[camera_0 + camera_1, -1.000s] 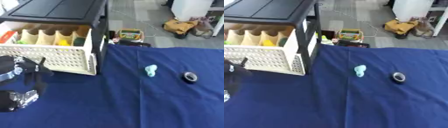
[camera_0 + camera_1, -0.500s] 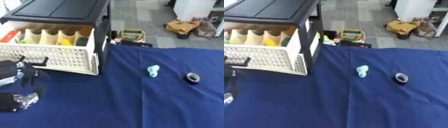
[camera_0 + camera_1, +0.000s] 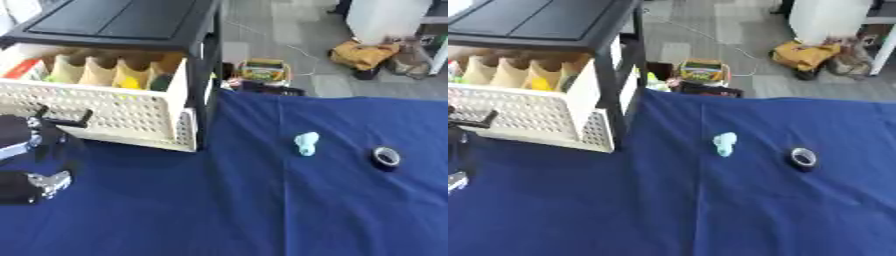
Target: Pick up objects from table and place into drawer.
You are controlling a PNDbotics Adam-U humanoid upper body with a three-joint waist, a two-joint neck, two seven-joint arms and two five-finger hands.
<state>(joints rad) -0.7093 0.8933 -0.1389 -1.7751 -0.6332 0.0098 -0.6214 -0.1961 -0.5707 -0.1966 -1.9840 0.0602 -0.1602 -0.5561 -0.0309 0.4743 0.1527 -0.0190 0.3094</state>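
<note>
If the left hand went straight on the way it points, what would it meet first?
Likely the blue cloth on the table: the left hand sits just before the drawer's perforated front, fingertips pointing right, along it. Depth is unclear, so it may already touch the drawer.

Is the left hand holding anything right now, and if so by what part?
It cannot be told. The left hand sits by the drawer front at the picture's left edge, too dark to show a hold. The light blue object and tape roll lie untouched on the cloth.
</note>
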